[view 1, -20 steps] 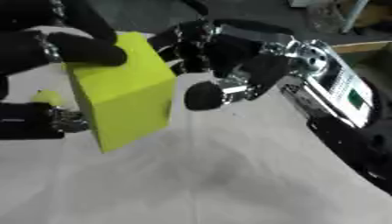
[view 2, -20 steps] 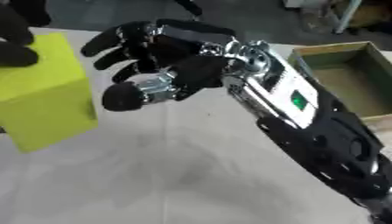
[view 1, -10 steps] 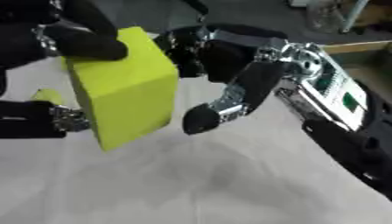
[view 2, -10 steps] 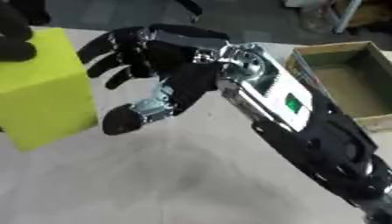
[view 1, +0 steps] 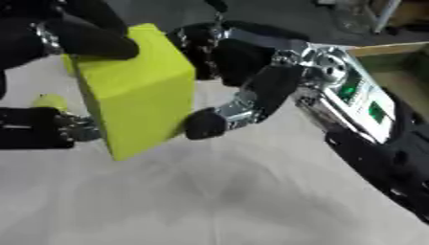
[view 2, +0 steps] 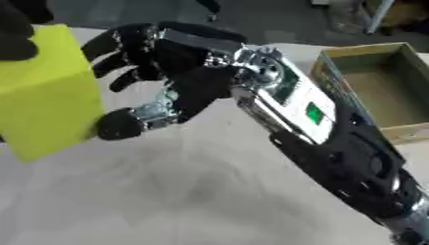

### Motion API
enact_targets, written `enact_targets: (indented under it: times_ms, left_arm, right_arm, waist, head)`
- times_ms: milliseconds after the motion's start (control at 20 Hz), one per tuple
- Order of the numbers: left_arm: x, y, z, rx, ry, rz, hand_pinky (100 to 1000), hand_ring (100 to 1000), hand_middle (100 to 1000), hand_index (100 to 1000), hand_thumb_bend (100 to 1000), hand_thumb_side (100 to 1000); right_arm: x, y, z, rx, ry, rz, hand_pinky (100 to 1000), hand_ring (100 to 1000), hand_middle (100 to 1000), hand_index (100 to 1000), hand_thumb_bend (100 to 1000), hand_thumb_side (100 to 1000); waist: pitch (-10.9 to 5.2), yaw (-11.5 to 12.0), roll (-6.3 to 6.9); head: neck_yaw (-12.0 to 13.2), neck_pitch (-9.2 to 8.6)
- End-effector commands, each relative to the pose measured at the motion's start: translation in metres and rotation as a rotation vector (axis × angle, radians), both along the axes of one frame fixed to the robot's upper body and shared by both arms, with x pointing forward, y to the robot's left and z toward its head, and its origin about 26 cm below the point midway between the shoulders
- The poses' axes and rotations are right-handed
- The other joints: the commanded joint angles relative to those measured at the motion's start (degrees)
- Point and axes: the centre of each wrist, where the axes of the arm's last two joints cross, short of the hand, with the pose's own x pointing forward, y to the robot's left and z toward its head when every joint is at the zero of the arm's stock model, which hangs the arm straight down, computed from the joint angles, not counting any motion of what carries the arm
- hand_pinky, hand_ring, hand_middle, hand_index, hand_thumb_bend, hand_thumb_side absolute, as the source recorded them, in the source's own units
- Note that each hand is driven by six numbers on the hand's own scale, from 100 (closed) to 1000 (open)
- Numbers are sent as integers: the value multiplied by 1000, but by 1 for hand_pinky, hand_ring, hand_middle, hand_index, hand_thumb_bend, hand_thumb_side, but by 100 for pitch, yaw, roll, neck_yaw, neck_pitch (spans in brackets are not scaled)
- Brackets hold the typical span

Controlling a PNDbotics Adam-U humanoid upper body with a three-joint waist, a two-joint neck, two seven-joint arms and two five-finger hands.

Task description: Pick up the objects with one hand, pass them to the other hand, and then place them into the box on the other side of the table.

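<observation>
At the upper left of the frame we see a yellow-green block (view 1: 138, 91), matte and flat-faced with crisp edges, held tilted above the table (view 1: 234, 201), which wears a pale, slightly creased cloth. Our left hand (view 1: 59, 36) is curled over the block's top and left side. Our right hand (view 2: 167, 72) is spread wide just beside the block's right face, its thumb tip at the lower edge. At the right edge sits an open brown box (view 2: 381, 95), partly behind the right forearm.
</observation>
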Motion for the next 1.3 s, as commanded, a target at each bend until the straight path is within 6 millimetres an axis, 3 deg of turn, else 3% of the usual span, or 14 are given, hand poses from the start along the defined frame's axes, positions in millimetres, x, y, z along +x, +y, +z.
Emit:
enact_targets:
  times_ms: [50, 300, 450, 1050, 1300]
  left_arm:
    - [-3, 0, 4, 0, -22, -9, 517, 557, 554, 617, 437, 100]
    - [-4, -2, 3, 4, -31, -14, 514, 556, 553, 617, 435, 100]
    - [-4, -3, 3, 6, -33, -14, 512, 555, 558, 617, 433, 100]
    - [-4, -7, 2, -1, -21, -28, 501, 547, 555, 612, 422, 100]
    - [-5, -7, 1, 4, -7, -30, 494, 544, 552, 610, 411, 100]
  right_arm:
    - [-5, 1, 6, 11, -7, 12, 850, 925, 881, 815, 693, 313]
    - [-5, 0, 5, 17, 28, 42, 848, 942, 893, 816, 691, 325]
    - [-5, 0, 6, 19, 42, 64, 849, 951, 901, 818, 689, 331]
    - [-5, 1, 9, 10, 29, 113, 848, 978, 909, 837, 732, 299]
    - [-5, -1, 12, -9, 5, 123, 836, 931, 866, 838, 750, 304]
  waist:
    - [29, -5, -67]
    - [79, -26, -115]
    - [115, -37, -131]
    - [208, -41, -168]
    - [222, -41, -169]
  head:
    - [-74, -35]
    - [-526, 72]
    - [-651, 118]
    - [-450, 85]
    - [-401, 63]
